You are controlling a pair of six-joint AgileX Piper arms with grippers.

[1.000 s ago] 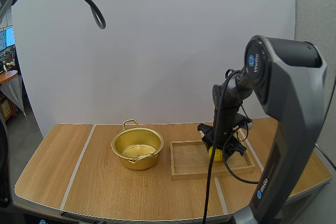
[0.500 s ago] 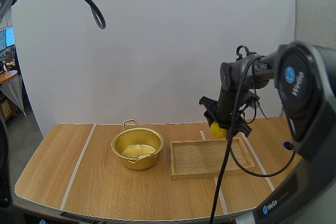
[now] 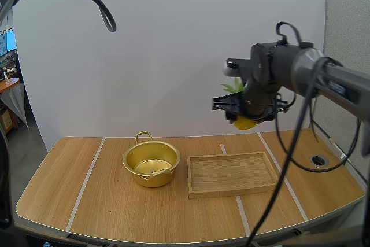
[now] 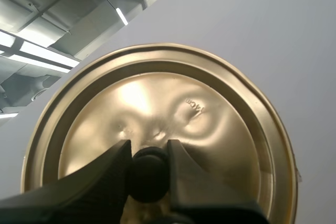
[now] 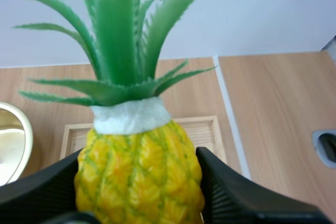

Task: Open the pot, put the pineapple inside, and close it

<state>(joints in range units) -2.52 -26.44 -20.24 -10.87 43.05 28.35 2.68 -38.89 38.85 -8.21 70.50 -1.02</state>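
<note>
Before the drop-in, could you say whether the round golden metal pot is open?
Open: the pot shows its uncovered inside; left gripper holds the golden lid aloft.

Wooden tray (image 3: pixel 231 175) flat on table (image 3: pixel 69 184), right of centre.

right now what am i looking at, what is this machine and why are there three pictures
It's a robot with two arms, each ending in two black fingers. One picture looks down from behind the arms; the other two come from cameras on the wrists. On the table stand an open gold pot and a wooden tray. The left fingers pinch the knob of the pot's lid, held high. The right fingers hold a pineapple in the air.
</note>
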